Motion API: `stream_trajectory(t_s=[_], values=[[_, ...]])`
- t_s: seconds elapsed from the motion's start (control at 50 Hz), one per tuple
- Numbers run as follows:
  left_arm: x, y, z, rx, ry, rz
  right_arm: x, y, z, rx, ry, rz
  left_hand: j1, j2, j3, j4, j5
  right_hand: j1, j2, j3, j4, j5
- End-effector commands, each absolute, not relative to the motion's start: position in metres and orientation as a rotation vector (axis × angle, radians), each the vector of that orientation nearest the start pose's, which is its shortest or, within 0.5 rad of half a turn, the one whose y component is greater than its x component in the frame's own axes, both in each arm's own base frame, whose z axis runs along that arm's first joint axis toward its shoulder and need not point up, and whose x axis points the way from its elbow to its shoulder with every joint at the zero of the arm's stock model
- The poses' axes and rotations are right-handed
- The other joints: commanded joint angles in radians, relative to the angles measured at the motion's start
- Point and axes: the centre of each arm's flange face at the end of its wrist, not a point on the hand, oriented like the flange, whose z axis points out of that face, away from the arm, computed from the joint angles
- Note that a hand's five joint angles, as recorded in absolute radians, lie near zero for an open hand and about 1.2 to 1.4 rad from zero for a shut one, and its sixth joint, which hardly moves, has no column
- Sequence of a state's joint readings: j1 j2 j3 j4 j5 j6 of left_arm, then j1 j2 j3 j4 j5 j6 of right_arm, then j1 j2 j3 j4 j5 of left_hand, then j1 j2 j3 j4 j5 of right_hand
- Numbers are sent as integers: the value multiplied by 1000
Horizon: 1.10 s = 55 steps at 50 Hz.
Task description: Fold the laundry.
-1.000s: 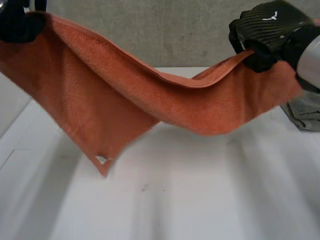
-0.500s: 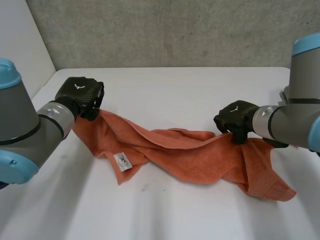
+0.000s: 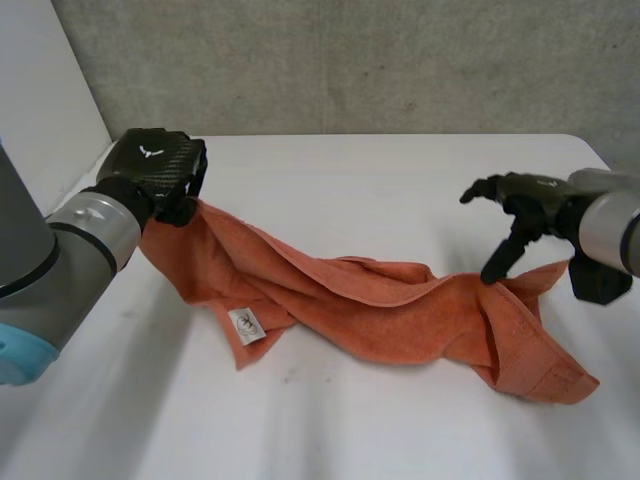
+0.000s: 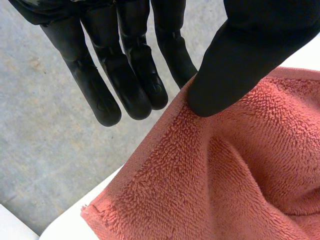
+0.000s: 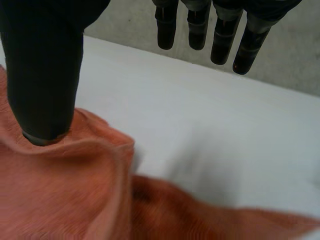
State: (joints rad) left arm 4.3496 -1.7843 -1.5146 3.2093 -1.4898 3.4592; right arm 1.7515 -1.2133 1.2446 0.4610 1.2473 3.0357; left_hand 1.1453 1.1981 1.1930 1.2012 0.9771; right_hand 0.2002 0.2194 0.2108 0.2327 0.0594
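Note:
An orange towel [image 3: 380, 310] lies rumpled across the white table [image 3: 350, 190], with a small white label [image 3: 243, 325] showing near its left end. My left hand [image 3: 155, 172] holds the towel's left end a little above the table. In the left wrist view its thumb [image 4: 235, 60] pinches the towel's edge [image 4: 225, 190] against the fingers [image 4: 125, 75]. My right hand [image 3: 525, 205] hovers over the towel's right end with its fingers spread. Its thumb [image 5: 45, 75] touches a fold of the towel [image 5: 65, 190], while its fingers [image 5: 220, 40] hang free over bare table.
A grey concrete wall [image 3: 380, 60] stands behind the table's far edge. A white panel [image 3: 40, 100] rises at the far left. Bare table surface [image 3: 330, 430] lies in front of the towel.
Both hands came down from holding the towel stretched high, and the towel now rests on the table. My right hand has let go of its end and spread open. The left still holds on.

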Motion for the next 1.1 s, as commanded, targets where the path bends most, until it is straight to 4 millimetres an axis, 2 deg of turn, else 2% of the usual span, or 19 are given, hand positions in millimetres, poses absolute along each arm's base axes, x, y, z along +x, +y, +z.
stream_trajectory(t_s=[0.02, 0.12, 0.22, 0.48, 0.62, 0.72, 0.78, 0.84, 0.86, 0.94, 1.0, 1.04, 1.08, 1.1], values=[[-250, -260, 274, 885, 2189, -2212, 204, -259, 247, -492, 2434, -1332, 251, 198, 203, 195, 245, -26, -45, -36, -58, -59], [-250, -260, 275, 887, 2185, -2216, 196, -236, 252, -434, 2475, -1353, 251, 198, 203, 195, 245, -26, -45, -36, -58, -59], [-247, -264, 276, 871, 2182, -2216, 190, -222, 255, -407, 2512, -1407, 251, 198, 203, 195, 245, -26, -45, -36, -58, -59], [-246, -265, 272, 864, 2197, -2203, 179, -217, 247, -339, 2625, -1416, 251, 198, 203, 195, 245, -26, -45, -36, -58, -59], [-246, -264, 271, 867, 2201, -2200, 178, -214, 233, -315, 2656, -1362, 251, 198, 203, 195, 245, -26, -45, -36, -58, -59], [-246, -263, 271, 868, 2202, -2198, 177, -214, 216, -272, 2685, -1317, 251, 198, 203, 195, 245, -26, -45, -36, -58, -59], [-246, -263, 270, 867, 2206, -2194, 176, -217, 205, -250, 2708, -1283, 251, 198, 203, 195, 245, 69, 50, 59, 37, 36], [-245, -264, 270, 863, 2207, -2191, 177, -223, 192, -234, 2724, -1257, 251, 198, 203, 195, 245, 380, 361, 369, 347, 346], [-245, -265, 269, 860, 2208, -2188, 178, -228, 189, -226, 2720, -1261, 251, 198, 203, 195, 245, 698, 679, 687, 665, 664], [-242, -267, 269, 848, 2208, -2184, 179, -243, 186, -231, 2689, -1324, 251, 198, 203, 195, 245, 1195, 1176, 1185, 1163, 1161], [-238, -273, 266, 833, 2214, -2172, 184, -258, 190, -252, 2641, -1381, 251, 198, 203, 195, 245, 1196, 1177, 1185, 1164, 1162], [-237, -279, 263, 827, 2214, -2164, 189, -277, 200, -315, 2592, -1474, 251, 198, 203, 195, 245, 1196, 1177, 1185, 1164, 1162], [-238, -285, 259, 830, 2199, -2165, 191, -289, 210, -401, 2573, -1552, 251, 198, 203, 195, 245, 1196, 1177, 1185, 1164, 1162], [-239, -288, 256, 832, 2194, -2166, 194, -300, 219, -522, 2558, -1630, 251, 198, 203, 195, 245, 1196, 1177, 1185, 1164, 1162]])
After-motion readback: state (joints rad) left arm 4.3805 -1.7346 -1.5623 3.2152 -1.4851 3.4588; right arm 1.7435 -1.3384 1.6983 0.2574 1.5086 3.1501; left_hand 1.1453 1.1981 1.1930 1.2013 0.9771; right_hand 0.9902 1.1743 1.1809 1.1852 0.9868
